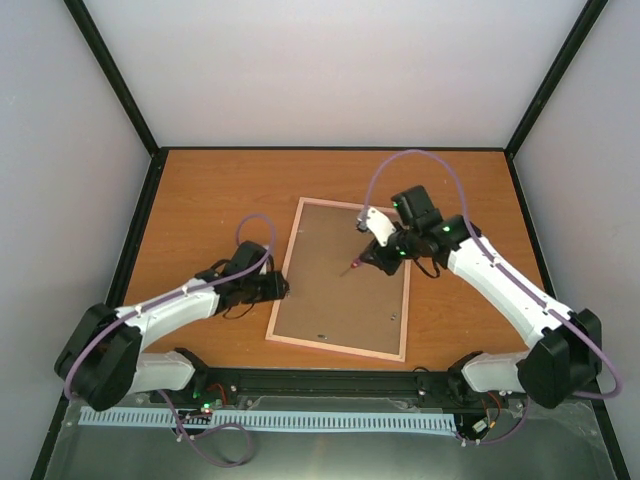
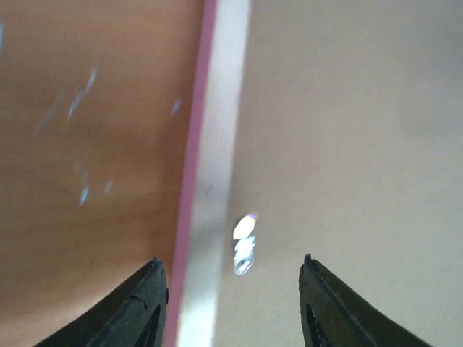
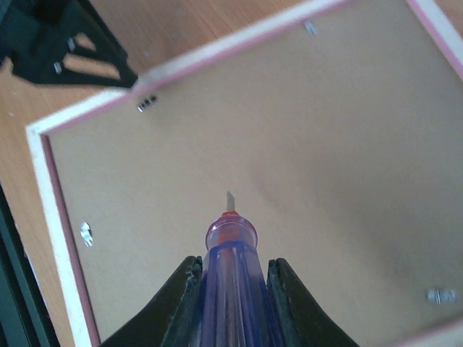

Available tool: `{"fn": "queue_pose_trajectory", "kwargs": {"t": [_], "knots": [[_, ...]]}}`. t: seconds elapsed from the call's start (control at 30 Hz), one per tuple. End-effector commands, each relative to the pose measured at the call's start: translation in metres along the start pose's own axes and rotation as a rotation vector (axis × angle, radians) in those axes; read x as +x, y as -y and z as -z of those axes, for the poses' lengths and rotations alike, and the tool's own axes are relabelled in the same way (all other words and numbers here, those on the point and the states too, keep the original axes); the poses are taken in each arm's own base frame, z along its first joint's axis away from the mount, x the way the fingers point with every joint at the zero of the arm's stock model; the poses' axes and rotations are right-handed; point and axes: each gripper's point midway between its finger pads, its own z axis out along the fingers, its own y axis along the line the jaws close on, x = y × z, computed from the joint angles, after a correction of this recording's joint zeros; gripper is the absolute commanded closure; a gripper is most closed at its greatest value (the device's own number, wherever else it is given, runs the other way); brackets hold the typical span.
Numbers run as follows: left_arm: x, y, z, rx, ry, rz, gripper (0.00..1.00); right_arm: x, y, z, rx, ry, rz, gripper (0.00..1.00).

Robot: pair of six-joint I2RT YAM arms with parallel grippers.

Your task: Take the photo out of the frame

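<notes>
The left gripper (image 2: 231, 269) holds its jaws spread, astride one edge rail of the frame (image 2: 210, 144). The right gripper (image 3: 233, 266) has its jaws pinching the screwdriver (image 3: 231, 242), tip over the backing panel.

No legible text, label, brand or number in any view; frame (image 1: 330, 300) back and screwdriver (image 3: 230, 289) handle unmarked

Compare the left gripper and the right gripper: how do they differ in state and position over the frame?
The left gripper has its jaws apart with nothing held; the right gripper is shut on the purple-handled screwdriver. The left gripper sits at the left rail of the frame; the right gripper hangs over its brown back. The left is low over the face-down frame, the right higher up.
</notes>
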Motion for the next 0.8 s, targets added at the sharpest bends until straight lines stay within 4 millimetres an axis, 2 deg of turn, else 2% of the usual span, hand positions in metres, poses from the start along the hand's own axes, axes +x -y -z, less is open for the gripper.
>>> {"fn": "queue_pose_trajectory", "kwargs": {"t": [0.0,0.13,0.23,0.3,0.43,0.53,0.77], "knots": [[-0.047,0.011,0.002,-0.079,0.070,-0.049,0.47,0.016,0.006,0.007,-0.042,0.079,-0.039,0.97],[-0.084,0.002,-0.013,-0.127,0.060,-0.014,0.47,0.030,0.000,0.009,-0.099,0.139,-0.066,0.97],[-0.111,0.013,-0.020,-0.104,0.091,-0.035,0.46,0.031,-0.007,0.015,-0.138,0.207,-0.053,0.97],[-0.122,0.019,-0.028,-0.092,0.083,-0.051,0.46,0.028,-0.007,0.021,-0.131,0.236,-0.036,0.97],[-0.129,0.023,-0.056,-0.099,0.024,-0.077,0.46,0.024,-0.008,0.027,-0.117,0.271,-0.014,0.97],[-0.132,0.022,-0.069,-0.110,0.002,-0.083,0.49,0.028,-0.009,0.025,-0.119,0.260,-0.018,0.97],[-0.129,0.014,-0.079,-0.144,-0.028,-0.092,0.59,0.029,-0.007,0.023,-0.113,0.252,-0.012,0.97]]}}
